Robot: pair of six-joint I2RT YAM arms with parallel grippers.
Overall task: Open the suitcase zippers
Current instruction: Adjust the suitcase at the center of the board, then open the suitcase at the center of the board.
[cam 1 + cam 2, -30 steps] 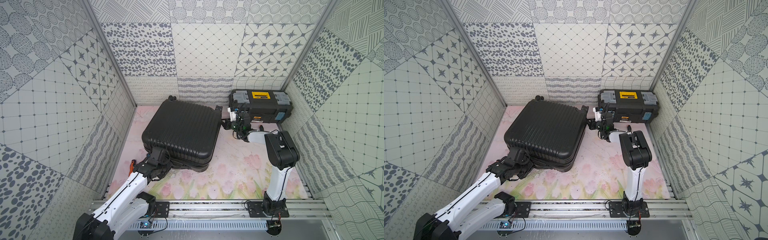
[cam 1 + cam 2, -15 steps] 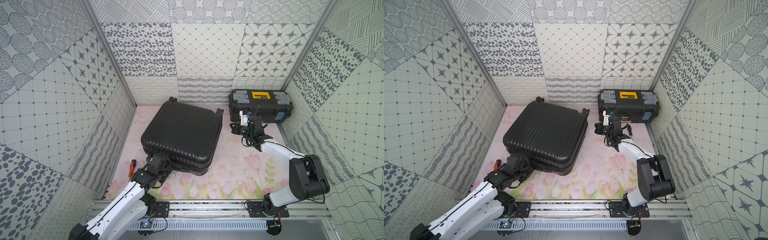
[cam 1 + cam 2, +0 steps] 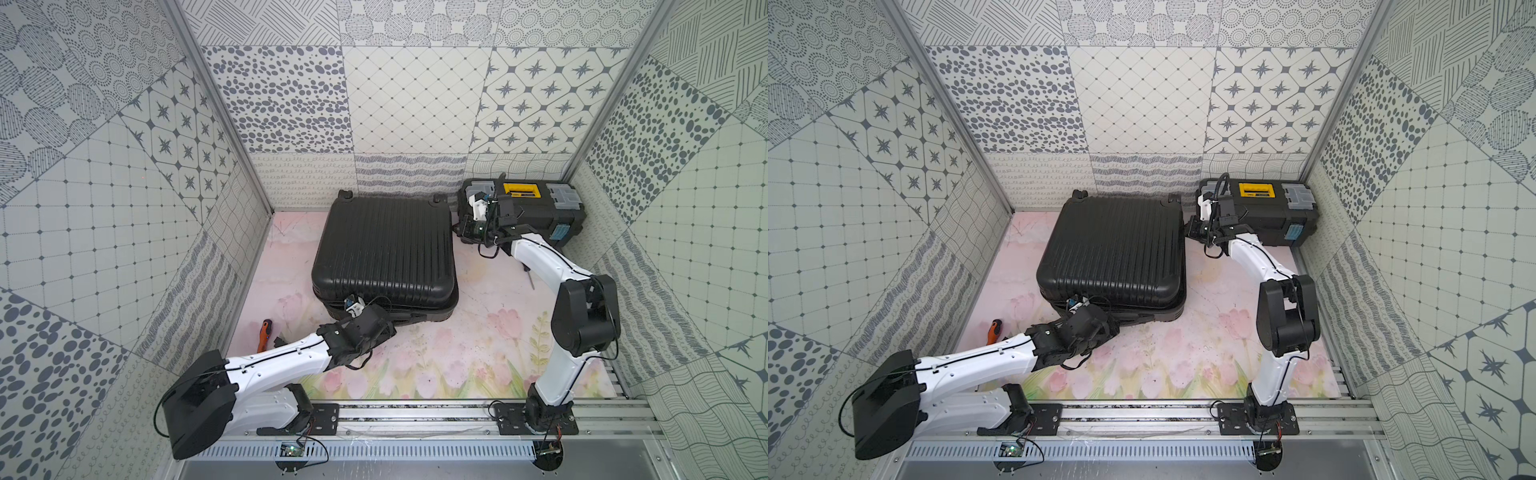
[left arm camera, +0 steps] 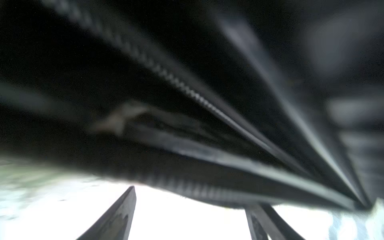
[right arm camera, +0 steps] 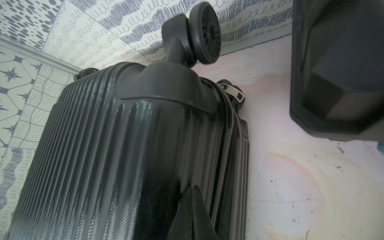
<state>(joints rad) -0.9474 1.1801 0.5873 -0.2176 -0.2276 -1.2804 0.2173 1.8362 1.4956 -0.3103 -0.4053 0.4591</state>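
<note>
Fingers point(image 4: 116, 216) of the left gripper point(image 4: 190, 198) stand apart, empty, at the near edge of the suitcase point(image 3: 386, 249), where the zippers point(image 4: 166, 75) look parted. Right gripper point(image 5: 194, 207) is closed at its far corner. Black, ribbed, it lies flat on the floral mat point(image 3: 457, 353) beside the toolbox point(image 3: 540, 214).

The left wrist view is blurred: the zippers point(image 4: 187, 91) read only as a toothed line along the suitcase point(image 4: 228, 162), and a pale smudge point(image 4: 118, 122) beside it cannot be identified. The left gripper point(image 4: 190, 199) has its fingers point(image 4: 118, 216) cut by the frame edge; in both top views its tips hide under its own wrist. The right gripper point(image 5: 195, 207) shows two dark fingertips pressed together. The toolbox point(image 5: 336, 68) is cropped too, and the near-left screwdriver point(image 3: 263, 334) is half hidden behind the left arm point(image 3: 282, 361).
</note>
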